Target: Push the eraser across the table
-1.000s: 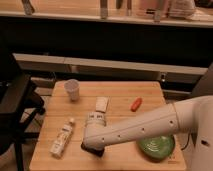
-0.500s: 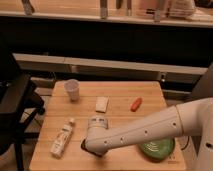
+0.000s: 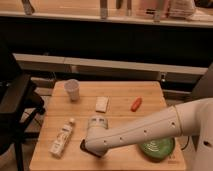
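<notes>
The robot's gripper (image 3: 91, 148), at the end of its white arm, sits low over the front of the light wood butcher-block table (image 3: 125, 95). Whether it is spread or closed cannot be told. The small flat black eraser (image 3: 84, 146) peeks out beneath it, near a white bottle (image 3: 61, 140) lying on its side.

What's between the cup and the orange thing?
The pale cream piece, in the camera view. The gripper sits down front beside the bottle.

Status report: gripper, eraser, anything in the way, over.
Gripper low at the table front edge, toward camera-left. Eraser mostly hidden beneath it, only a dark edge showing. White bottle close beside it, camera-left.
</notes>
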`<action>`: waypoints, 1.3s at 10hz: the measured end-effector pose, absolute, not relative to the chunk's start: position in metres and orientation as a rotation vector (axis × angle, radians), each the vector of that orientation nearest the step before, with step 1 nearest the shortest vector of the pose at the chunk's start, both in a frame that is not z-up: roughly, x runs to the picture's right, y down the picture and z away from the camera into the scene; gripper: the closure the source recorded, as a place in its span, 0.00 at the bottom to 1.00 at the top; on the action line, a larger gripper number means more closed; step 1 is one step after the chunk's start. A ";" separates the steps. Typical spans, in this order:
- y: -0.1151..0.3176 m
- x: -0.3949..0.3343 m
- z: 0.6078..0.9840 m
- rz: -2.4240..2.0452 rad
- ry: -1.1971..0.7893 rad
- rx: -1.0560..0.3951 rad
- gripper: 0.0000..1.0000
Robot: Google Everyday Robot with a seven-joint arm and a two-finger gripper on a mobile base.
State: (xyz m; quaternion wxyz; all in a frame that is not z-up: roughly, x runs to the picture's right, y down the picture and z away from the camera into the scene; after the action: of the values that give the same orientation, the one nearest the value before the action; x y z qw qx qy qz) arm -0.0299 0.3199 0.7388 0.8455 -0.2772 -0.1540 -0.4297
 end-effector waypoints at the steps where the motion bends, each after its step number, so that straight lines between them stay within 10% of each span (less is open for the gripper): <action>1: 0.319 -0.034 0.740 -0.919 -0.334 -0.580 0.99; 13: 0.297 -0.086 0.751 -1.052 -0.384 -0.524 0.99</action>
State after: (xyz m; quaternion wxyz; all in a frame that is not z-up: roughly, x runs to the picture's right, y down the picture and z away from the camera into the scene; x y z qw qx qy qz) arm -0.0863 0.2973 0.7506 0.8149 -0.2455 -0.1800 -0.4931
